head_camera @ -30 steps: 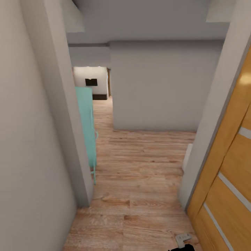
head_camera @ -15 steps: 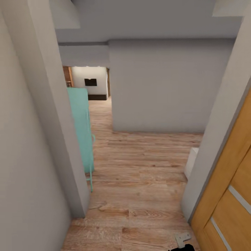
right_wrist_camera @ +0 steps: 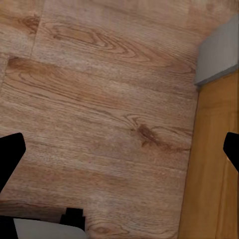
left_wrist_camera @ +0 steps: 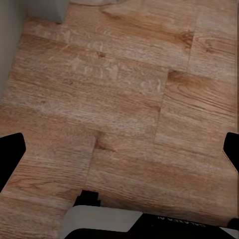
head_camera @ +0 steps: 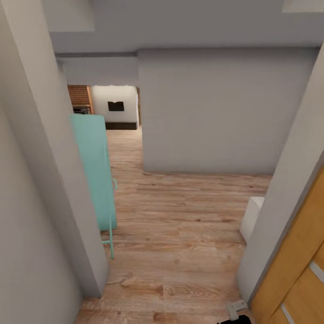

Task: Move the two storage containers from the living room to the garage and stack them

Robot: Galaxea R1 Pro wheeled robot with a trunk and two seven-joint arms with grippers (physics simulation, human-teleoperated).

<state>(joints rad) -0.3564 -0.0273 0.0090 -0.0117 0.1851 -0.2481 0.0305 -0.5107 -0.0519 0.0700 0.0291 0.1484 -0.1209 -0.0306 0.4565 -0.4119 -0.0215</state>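
Two open grippers above wood-plank flooring (head_camera: 180, 234)

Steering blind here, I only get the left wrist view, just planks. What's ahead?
Observer: The head view shows a plank floor hallway running ahead, past a teal standing panel on the left.
Operator: Any landmark further on?
Observer: Brick shows far down the hallway, through an opening.
Operator: Is the right gripper holding anything?
Observer: No. The right gripper is open over the planks, beside an orange door.
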